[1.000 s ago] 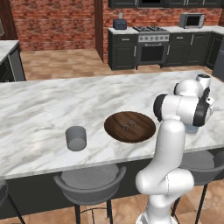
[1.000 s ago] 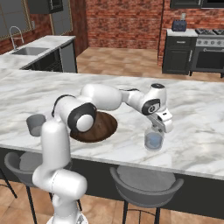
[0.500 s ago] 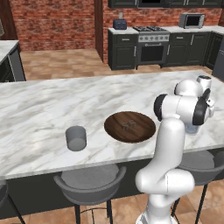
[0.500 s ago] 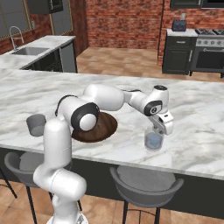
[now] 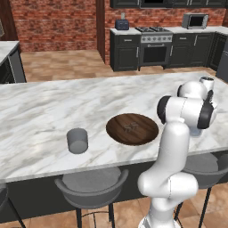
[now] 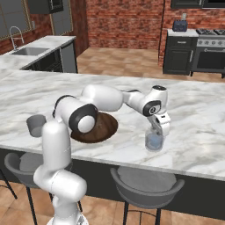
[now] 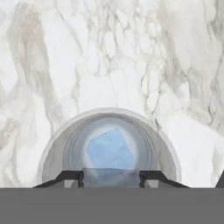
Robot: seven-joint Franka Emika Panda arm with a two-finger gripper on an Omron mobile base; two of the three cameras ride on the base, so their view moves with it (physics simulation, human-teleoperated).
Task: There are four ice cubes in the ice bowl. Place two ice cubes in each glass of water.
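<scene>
While my hand [image 6: 156, 132] hung directly over the near glass of water [image 6: 154, 143], its tips pointed straight down into the rim. Seen thru the hand cam, the hand [image 7: 111, 177] was clamped on one ice cube [image 7: 111, 179], a pale see-thru block wedged btwn the two dark fingertips [image 7: 70, 177], above the glass [image 7: 52, 153] opening. A 2nd cube [image 7: 110, 148] lay at the bottom of that glass, bluish, turned cornerwise, w/ water round it.

That glass stood on the marble worktop [image 6: 197, 127], near its front edge and apart from the ice bowl [image 6: 105, 127], which lay to its left in the right base cam, partly behind my arm. In the left base cam the bowl [image 5: 132, 129] sat mid-worktop w/ faint whitish cube outlines [image 5: 131, 128] near its centre; couldn't tell how many.

The other glass [image 5: 77, 140] stood upright on the far side of the bowl, well apart from my hand. It also showed at the left in the right base cam [image 6: 36, 125]. Couldn't tell if it held any ice.
</scene>
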